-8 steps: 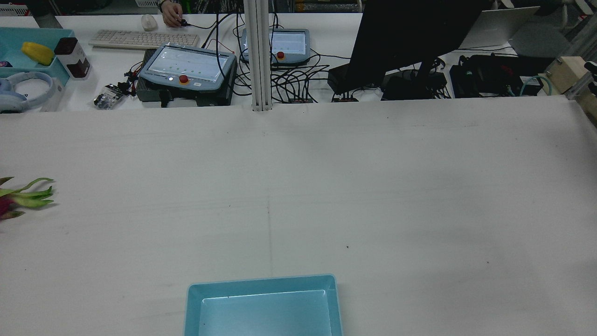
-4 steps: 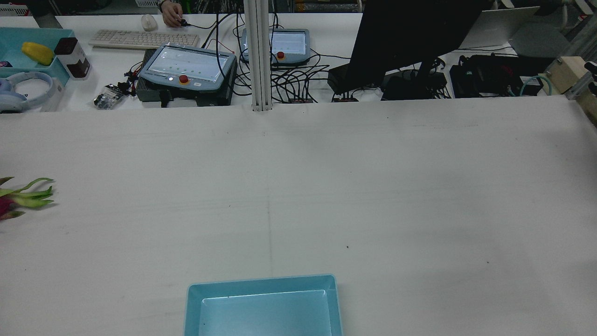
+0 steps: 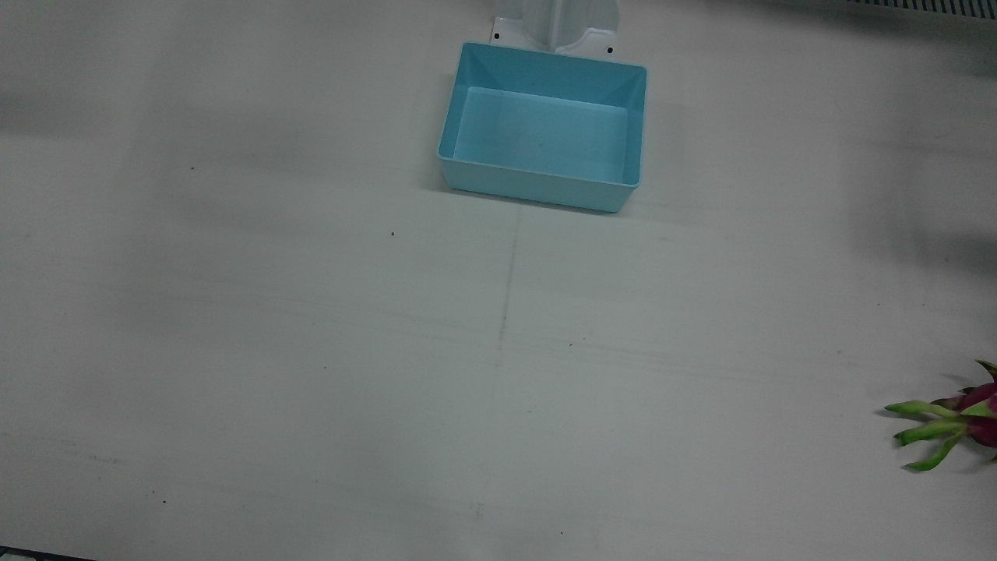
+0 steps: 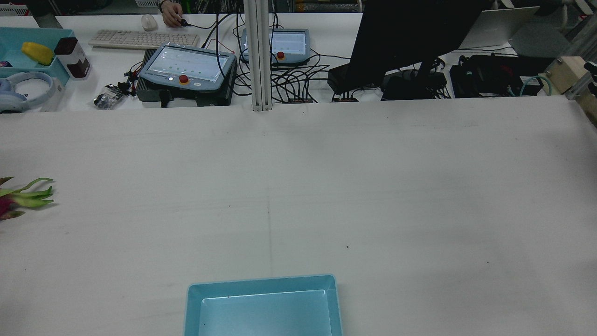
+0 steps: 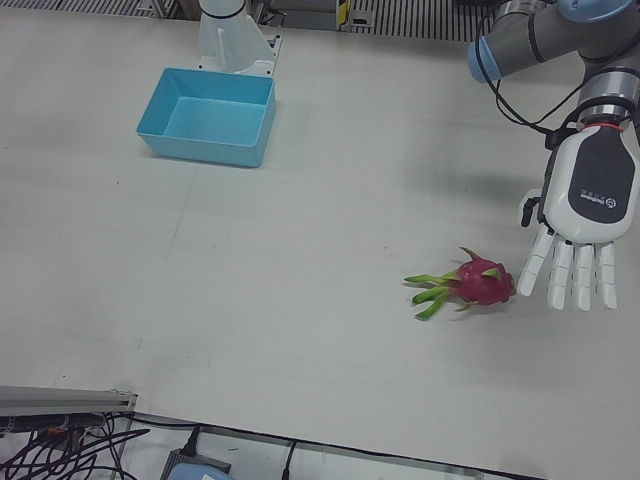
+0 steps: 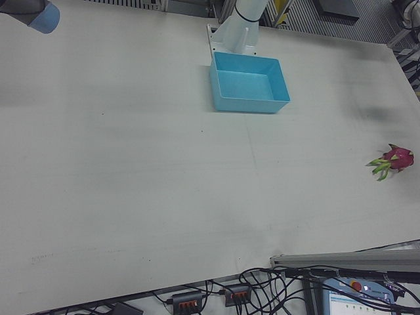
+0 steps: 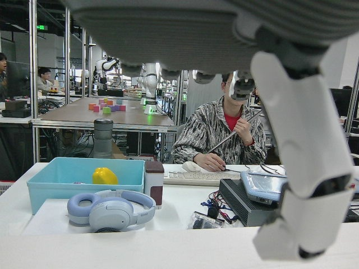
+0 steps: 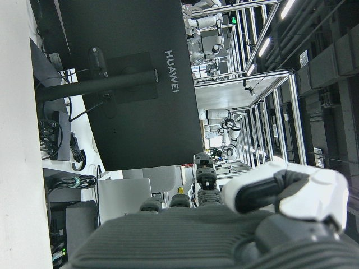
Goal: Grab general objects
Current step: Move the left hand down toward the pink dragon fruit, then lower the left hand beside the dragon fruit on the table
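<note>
A pink dragon fruit [image 5: 485, 283] with green leaf tips lies on the white table, near the edge on my left arm's side. It also shows as the dragon fruit [image 6: 394, 158], the dragon fruit [image 3: 954, 421] and the leaf tips [image 4: 30, 196]. My left hand [image 5: 585, 215] hangs well above the fruit's height, off to its side, palm flat and fingers [image 5: 575, 275] straight and spread, holding nothing. A wide gap in height separates fingers and fruit. My right hand [image 8: 280, 196] appears only in its own view, one finger sticking out, nothing in it.
An empty light-blue bin [image 5: 203, 151] stands by the arms' pedestal, also seen as the bin [image 3: 537, 185]. Beyond the table's far edge are teach pendants [image 4: 186, 65], cables, a monitor [image 4: 410, 37], headphones [image 7: 109, 210] and a seated person [image 7: 221, 134].
</note>
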Action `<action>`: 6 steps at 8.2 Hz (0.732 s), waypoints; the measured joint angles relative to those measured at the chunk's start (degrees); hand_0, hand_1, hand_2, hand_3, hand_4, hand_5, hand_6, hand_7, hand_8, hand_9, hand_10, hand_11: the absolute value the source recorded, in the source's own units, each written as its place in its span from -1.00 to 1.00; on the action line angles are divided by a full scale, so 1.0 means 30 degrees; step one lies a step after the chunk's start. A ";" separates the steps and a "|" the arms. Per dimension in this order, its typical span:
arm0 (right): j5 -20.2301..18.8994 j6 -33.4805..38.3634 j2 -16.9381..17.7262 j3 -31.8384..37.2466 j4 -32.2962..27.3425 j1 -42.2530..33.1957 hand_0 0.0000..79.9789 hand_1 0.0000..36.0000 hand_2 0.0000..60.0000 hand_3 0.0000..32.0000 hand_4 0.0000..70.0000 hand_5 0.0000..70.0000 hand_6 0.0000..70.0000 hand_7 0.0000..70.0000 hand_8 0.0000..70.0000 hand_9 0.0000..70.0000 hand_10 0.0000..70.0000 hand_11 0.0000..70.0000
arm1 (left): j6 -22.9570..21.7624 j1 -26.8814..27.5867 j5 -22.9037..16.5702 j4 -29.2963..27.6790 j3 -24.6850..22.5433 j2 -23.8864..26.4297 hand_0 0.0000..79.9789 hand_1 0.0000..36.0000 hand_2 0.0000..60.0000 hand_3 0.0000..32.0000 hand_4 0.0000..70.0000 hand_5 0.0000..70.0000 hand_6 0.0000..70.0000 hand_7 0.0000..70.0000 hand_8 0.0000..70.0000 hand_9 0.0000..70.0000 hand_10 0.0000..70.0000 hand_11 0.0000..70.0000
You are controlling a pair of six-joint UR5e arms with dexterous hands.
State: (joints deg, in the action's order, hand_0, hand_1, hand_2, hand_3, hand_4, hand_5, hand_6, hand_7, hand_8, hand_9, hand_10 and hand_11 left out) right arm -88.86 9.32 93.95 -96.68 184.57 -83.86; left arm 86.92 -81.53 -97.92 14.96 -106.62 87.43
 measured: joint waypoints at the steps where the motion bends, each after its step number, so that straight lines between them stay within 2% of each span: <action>1: -0.0001 0.0000 0.0000 0.0000 -0.0009 -0.0006 -1.00 -1.00 -1.00 -1.00 -1.00 -1.00 -1.00 -1.00 -1.00 -1.00 -1.00 -1.00 | 0.0157 -0.0003 -0.0058 0.0404 -0.0040 0.0215 0.17 0.14 0.02 0.11 -1.00 -1.00 -1.00 -1.00 -1.00 -1.00 -1.00 -1.00; 2: 0.0000 -0.0001 0.0000 0.0000 -0.0011 -0.0014 -1.00 -1.00 -1.00 -1.00 -1.00 -1.00 -1.00 -1.00 -1.00 -1.00 -1.00 -1.00 | 0.0222 0.0001 -0.0075 0.0595 -0.0040 0.0308 0.07 -0.44 -0.84 0.21 -1.00 -1.00 -1.00 -1.00 -1.00 -1.00 -1.00 -1.00; 3: 0.0000 0.0000 0.0000 -0.0001 -0.0006 -0.0012 -1.00 -1.00 -1.00 -1.00 -1.00 -1.00 -1.00 -1.00 -1.00 -1.00 -1.00 -1.00 | 0.0261 0.0009 -0.0083 0.0666 -0.0021 0.0342 -0.07 -0.81 -1.00 0.23 -1.00 -1.00 -1.00 -1.00 -1.00 -1.00 -1.00 -1.00; 4: 0.0000 0.0000 0.0000 0.0000 -0.0003 -0.0007 -1.00 -1.00 -1.00 -1.00 -1.00 -1.00 -1.00 -1.00 -1.00 -1.00 -1.00 -1.00 | 0.0307 0.0029 -0.0084 0.0700 0.0035 0.0341 -0.10 -0.82 -1.00 0.21 -1.00 -1.00 -1.00 -1.00 -1.00 -1.00 -1.00 -1.00; 5: 0.0000 0.0000 0.0000 0.0000 -0.0001 -0.0002 -1.00 -1.00 -1.00 -1.00 -1.00 -1.00 -1.00 -1.00 -1.00 -1.00 -1.00 -1.00 | 0.0679 0.0094 -0.0076 0.0881 0.0081 0.0338 -0.03 -0.52 -0.70 0.14 -1.00 -1.00 -1.00 -1.00 -1.00 -1.00 -1.00 -1.00; 6: 0.0000 0.0000 0.0000 0.0000 -0.0001 0.0001 -1.00 -1.00 -1.00 -1.00 -1.00 -1.00 -1.00 -1.00 -1.00 -1.00 -1.00 -1.00 | 0.1440 0.0207 -0.0046 0.1157 0.0125 0.0324 0.18 0.28 0.34 -0.10 -1.00 -1.00 -1.00 -1.00 -1.00 -1.00 -1.00 -1.00</action>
State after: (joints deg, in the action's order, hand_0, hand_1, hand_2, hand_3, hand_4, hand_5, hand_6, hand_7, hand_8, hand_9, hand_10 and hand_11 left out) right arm -88.86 9.32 93.95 -96.68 184.57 -83.85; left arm 91.24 -80.91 -98.06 18.44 -106.25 88.40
